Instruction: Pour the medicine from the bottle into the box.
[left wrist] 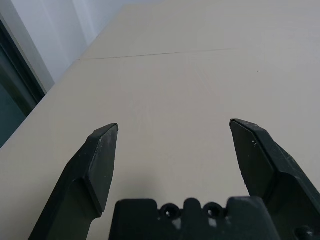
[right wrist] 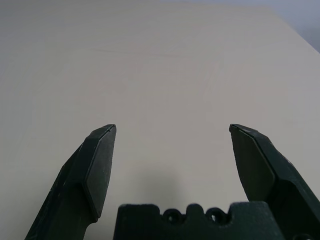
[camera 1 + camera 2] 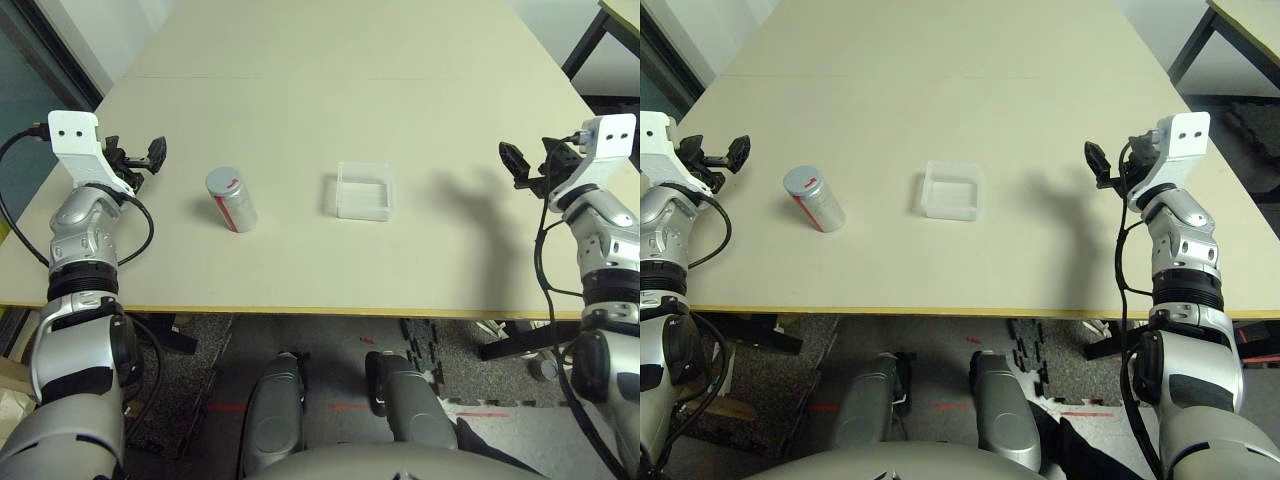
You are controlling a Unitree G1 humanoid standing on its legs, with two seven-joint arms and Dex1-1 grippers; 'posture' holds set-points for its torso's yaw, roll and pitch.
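Beige tabletop (image 3: 330,60) lies bare except for two small things near the middle: the grey-white bottle (image 3: 232,200) with its red stripe, cap on and standing upright, and the clear shallow box (image 3: 363,191) just to its right, the two apart from each other. Nothing has begun, by my reckoning; this looks like the starting pose before the reach. The left gripper (image 3: 140,157) hovers out by the left edge with its jaws spread wide and nothing in them, and the right gripper (image 3: 528,163) hangs the same way near the right edge, wide apart and empty. The bottle stands nearer the left gripper, off to its right; the box is well apart from the right one. Next, I judge, a gripper must come in to take the bottle, and the cap must come off before pouring.
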